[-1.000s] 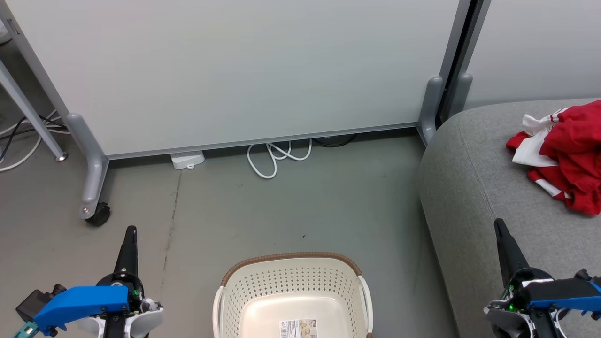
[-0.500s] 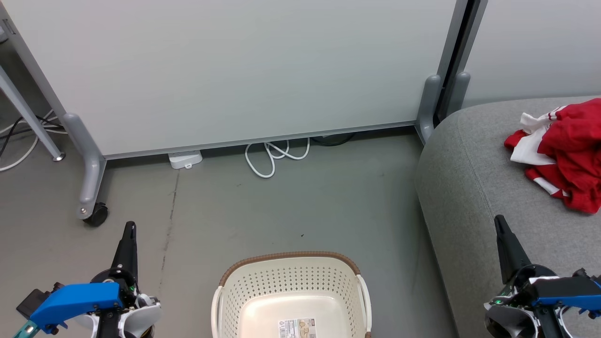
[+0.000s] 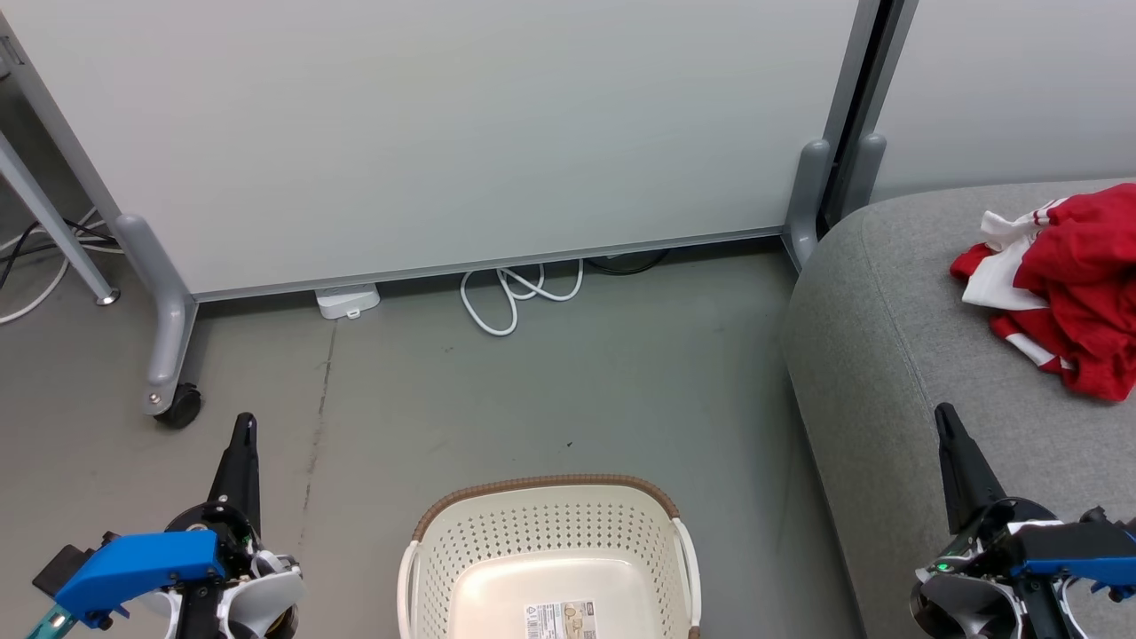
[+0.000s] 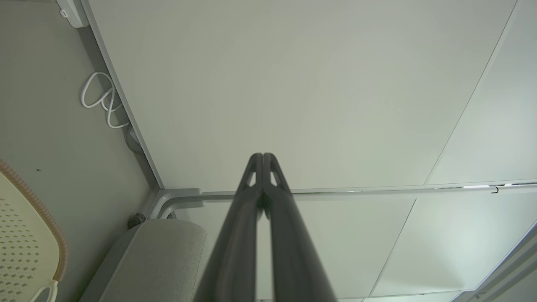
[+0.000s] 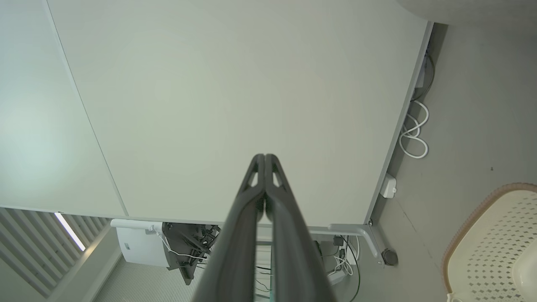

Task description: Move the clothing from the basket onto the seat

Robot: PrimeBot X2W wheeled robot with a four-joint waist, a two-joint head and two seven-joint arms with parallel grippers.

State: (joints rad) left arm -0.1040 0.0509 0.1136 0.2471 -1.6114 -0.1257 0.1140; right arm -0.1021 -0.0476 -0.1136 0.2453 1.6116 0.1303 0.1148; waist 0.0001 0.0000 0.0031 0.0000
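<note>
The clothing (image 3: 1069, 293), red with white stripes and trim, lies crumpled in a heap on the light grey seat (image 3: 887, 355), right of and beyond the cream perforated basket (image 3: 546, 485), whose bare floor shows a barcode sticker (image 3: 561, 619). The left hand (image 3: 243, 424) hangs left of the basket, the right hand (image 3: 943, 415) right of it, both with fingers pressed together. Since a second ago the heap has kept its place; the camera has shifted slightly.

- The basket (image 3: 546, 486) sits on the floor (image 3: 621, 382), near centre.
- The seat (image 3: 879, 355) stands to its right, apart from it.
- The clothing (image 3: 1078, 284) lies on the seat, far right.
- A partition panel (image 3: 444, 133) stands behind the basket.
- A coiled cable (image 3: 515, 302) lies at the panel's foot.
- A caster (image 3: 182, 408) sits far left.
</note>
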